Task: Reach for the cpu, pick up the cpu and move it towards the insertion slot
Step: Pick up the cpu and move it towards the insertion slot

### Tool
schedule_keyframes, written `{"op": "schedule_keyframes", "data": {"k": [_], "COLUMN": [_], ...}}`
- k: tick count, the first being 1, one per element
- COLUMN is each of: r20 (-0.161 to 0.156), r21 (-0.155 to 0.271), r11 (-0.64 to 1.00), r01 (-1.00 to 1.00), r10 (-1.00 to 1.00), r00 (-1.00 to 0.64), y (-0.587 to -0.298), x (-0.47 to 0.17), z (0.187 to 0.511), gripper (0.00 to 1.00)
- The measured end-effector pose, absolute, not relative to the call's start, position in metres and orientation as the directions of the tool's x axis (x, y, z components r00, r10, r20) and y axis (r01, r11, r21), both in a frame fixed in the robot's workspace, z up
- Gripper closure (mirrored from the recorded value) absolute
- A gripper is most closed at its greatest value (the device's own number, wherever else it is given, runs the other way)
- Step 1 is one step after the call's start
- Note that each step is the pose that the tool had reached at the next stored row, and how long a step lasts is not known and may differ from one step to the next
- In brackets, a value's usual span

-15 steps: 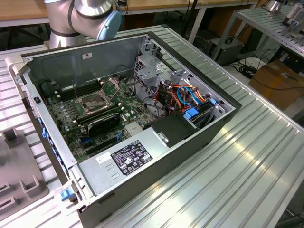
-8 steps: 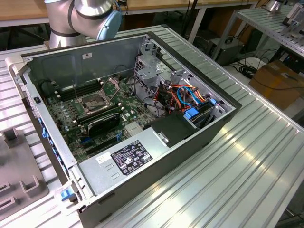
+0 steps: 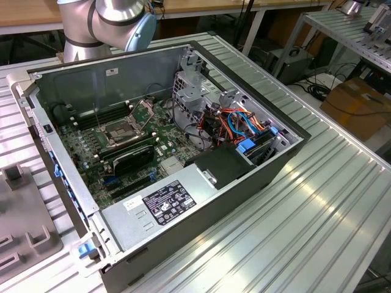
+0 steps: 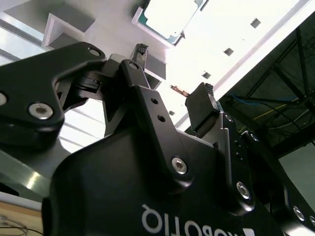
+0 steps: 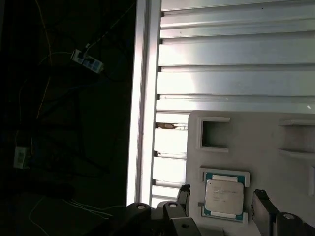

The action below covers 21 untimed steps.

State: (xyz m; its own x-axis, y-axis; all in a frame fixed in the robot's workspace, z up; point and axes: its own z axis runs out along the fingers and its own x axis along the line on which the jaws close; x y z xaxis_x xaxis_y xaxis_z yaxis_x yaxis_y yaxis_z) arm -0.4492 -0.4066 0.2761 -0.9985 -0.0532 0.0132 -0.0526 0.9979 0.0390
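Closest to lens: black tool (image 4: 172, 71) body, fingers (image 4: 141, 49) spread wide, nothing pinched between them. Found cpu (image 5: 224, 196) lying flat in a green-edged recess of pale grey tray (image 5: 275, 162), itself resting on ribbed metal surface (image 5: 236, 49) close to that surface's edge. Saw, in first wrist view, both fingertips flanking the chip on opposite sides; could not tell height above it, and made out no contact. Logged in exterior view an open computer case (image 3: 244, 201) on ribbed surface, motherboard (image 3: 122, 159) exposed, metal-framed socket (image 3: 119, 131) lying toward the rear wall, arm (image 3: 104, 21) hanging beyond that wall. Judged reach largely done, with tool lined up over cpu and opened to receive it. Judged grasp not yet made, lift not begun, carry toward socket entirely outstanding.
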Motion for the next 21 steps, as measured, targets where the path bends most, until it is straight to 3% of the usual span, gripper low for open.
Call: {"op": "schedule_keyframes", "data": {"k": [9, 21], "r20": [0.013, 0.013], "r21": [0.039, 0.039], "r11": [0.998, 0.998], "r01": [-0.053, -0.052], "r10": [-0.053, -0.053], "r00": [-0.999, -0.999], "y": [-0.424, -0.424], "x": [-0.448, -0.447], "z": [0.264, 0.264], "gripper": [0.40, 0.40]}}
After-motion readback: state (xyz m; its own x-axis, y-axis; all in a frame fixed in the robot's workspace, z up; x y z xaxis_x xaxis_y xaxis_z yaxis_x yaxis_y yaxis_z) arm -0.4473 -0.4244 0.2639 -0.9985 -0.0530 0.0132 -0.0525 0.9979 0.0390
